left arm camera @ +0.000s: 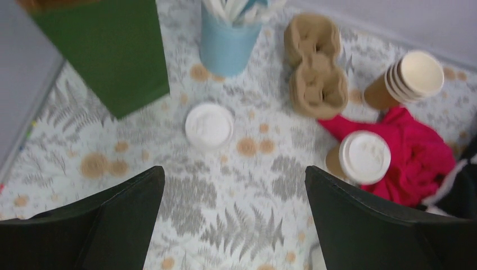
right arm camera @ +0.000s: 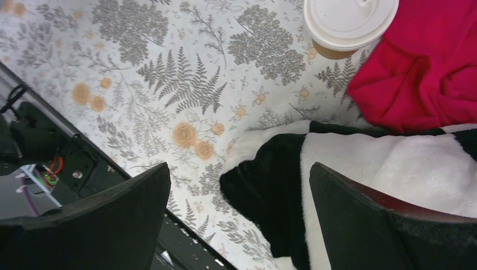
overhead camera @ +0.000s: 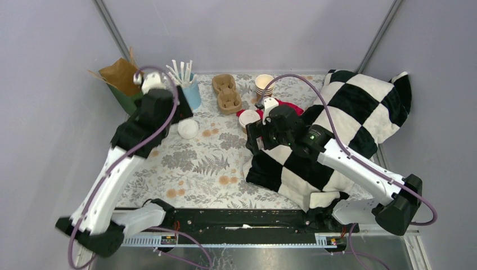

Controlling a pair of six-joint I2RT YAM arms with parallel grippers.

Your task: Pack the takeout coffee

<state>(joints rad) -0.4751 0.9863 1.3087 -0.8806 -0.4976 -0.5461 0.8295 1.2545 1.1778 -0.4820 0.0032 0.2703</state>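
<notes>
**Item: takeout coffee** [left arm camera: 364, 157]. We list one small brown paper cup with a white lid pressed on. It stands upright on the counter [overhead camera: 197, 163], at the near edge of a red cloth [left arm camera: 416, 157] and touching it or very nearly so. Nothing holds it.

**Adjoining.** Behind the cup we note a cardboard carrier [left arm camera: 318, 67] lying flat, its wells unfilled. To the carrier's right is a stack of lidless cups [left arm camera: 408, 79], standing upright. A loose white lid [left arm camera: 209, 125] lies by itself, well to the left of the coffee.

**Further out.** At the back left we list a blue tumbler [left arm camera: 228, 39] of white sticks and a green bag [left arm camera: 107, 50] standing upright. A chequered blanket [overhead camera: 349, 112] is heaped along the right side, under the right arm.

**Pincers.** The left pincer [left arm camera: 234, 171] hangs above the loose lid's part of the counter, its jaws spread wide with nothing between them. The right pincer [right arm camera: 239, 169] is likewise wide and bare, poised over the blanket's edge just near of the coffee.

**Step in hand.** We judge this to be the approach, with nothing packed yet.

**Next move.** The right pincer, being closer, needs to drop beside the cup and close on its paper wall below the lid. It must keep the cup upright and clear of the cloth. We take the carrier or the bag as the destination and cannot say which.
</notes>
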